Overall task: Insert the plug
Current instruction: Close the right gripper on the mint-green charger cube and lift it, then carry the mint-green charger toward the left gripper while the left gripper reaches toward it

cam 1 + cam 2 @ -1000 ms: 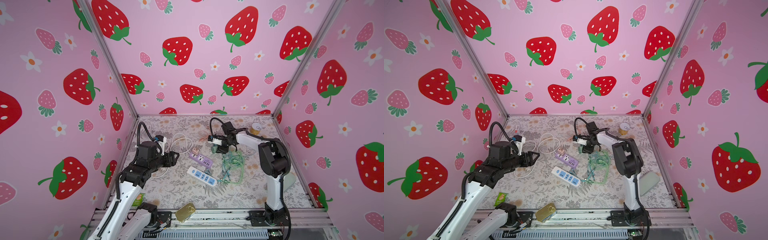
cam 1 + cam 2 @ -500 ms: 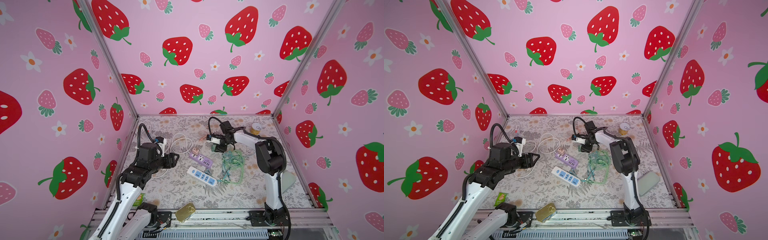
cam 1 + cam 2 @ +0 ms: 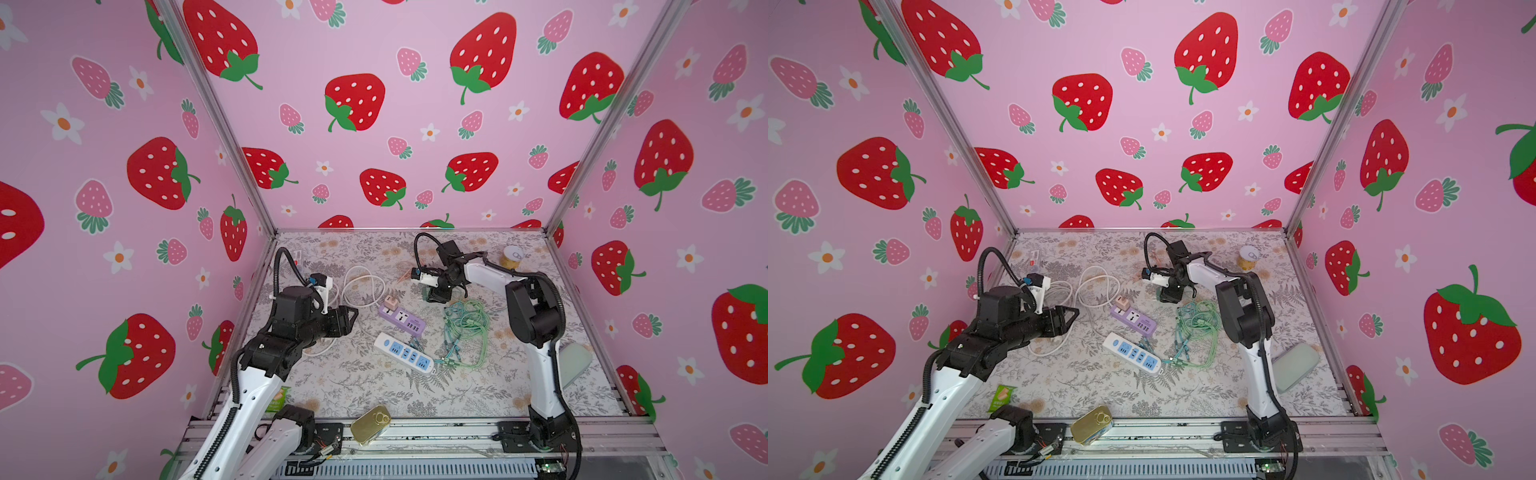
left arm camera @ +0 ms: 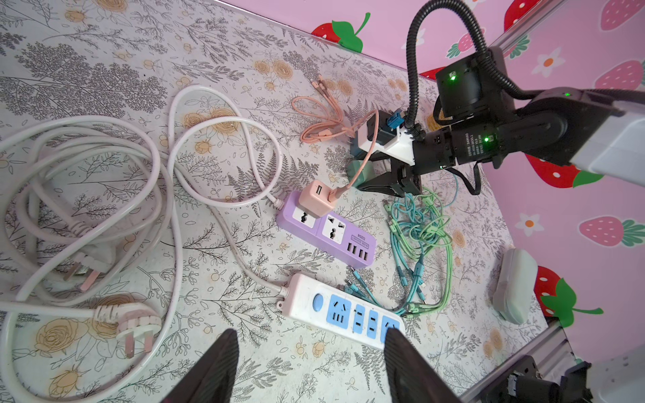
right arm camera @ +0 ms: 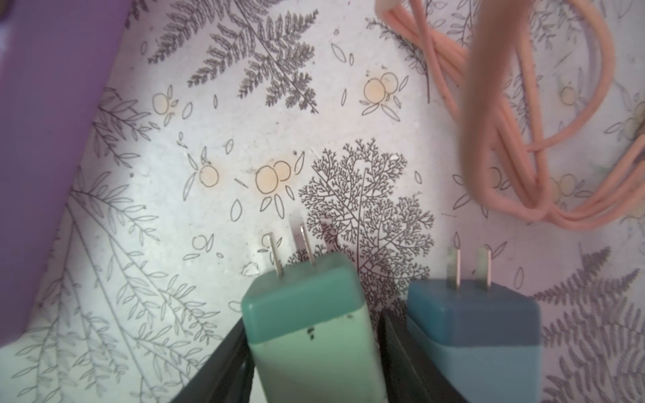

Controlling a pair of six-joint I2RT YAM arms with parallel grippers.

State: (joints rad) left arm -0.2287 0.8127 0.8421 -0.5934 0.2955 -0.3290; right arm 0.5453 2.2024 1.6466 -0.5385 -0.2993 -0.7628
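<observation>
right fingers (image 5: 223, 366) have closed, pinching the green plug (image 5: 307, 331); left fingers (image 4: 216, 370) stay spread

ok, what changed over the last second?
The right arm's elbow swung slightly toward the middle. The right gripper stayed at the green plug and narrowed its jaws around it; a firm grip can't be confirmed yet. Nothing was released. The left gripper stayed open and still. The purple power strip, white power strip and green cables haven't moved.

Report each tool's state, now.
Left tool: open, empty.
Right tool: closed on the two-tone green plastic charger plug.
</observation>
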